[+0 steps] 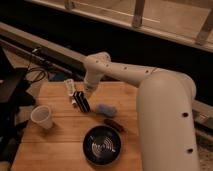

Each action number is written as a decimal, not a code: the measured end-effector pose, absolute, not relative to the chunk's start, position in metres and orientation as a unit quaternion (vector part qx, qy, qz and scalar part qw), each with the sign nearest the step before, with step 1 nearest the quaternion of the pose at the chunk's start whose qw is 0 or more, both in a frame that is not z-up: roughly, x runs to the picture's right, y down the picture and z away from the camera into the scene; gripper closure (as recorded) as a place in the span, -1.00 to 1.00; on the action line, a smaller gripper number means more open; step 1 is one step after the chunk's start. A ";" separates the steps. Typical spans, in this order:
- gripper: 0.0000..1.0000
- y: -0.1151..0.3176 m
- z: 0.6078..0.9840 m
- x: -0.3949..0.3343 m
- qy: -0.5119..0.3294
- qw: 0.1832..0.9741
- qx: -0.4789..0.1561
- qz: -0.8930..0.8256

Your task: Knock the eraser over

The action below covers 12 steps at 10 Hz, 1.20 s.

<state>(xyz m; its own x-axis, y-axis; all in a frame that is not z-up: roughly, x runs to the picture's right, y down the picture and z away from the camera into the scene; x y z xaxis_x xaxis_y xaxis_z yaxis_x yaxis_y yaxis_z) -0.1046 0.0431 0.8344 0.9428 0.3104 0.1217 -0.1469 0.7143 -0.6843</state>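
The eraser [82, 101], a small black block with a pale stripe, lies tilted on the wooden table [55, 145], just right of the white tube [70, 89]. My gripper [86, 93] hangs from the white arm just right of the eraser's upper end. The soft light-blue pad [106, 109] lies to the right of the eraser.
A white paper cup [42, 117] stands at the table's left. A black bowl [102, 145] sits at the front middle. A small dark reddish object [113, 124] lies between pad and bowl. Cables and dark equipment [20, 85] are left of the table.
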 end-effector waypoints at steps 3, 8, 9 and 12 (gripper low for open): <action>1.00 0.044 0.831 -0.113 -0.113 0.918 -0.362 0.117; 1.00 0.044 0.825 -0.126 -0.112 0.919 -0.364 0.105; 1.00 0.044 0.825 -0.127 -0.112 0.919 -0.364 0.103; 1.00 0.043 0.821 -0.131 -0.111 0.921 -0.361 0.097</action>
<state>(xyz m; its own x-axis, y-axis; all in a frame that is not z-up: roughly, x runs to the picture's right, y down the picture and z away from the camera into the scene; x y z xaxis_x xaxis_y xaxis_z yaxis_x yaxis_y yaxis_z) -0.1309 0.0431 0.8211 0.9565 0.2584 0.1352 -0.0975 0.7202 -0.6869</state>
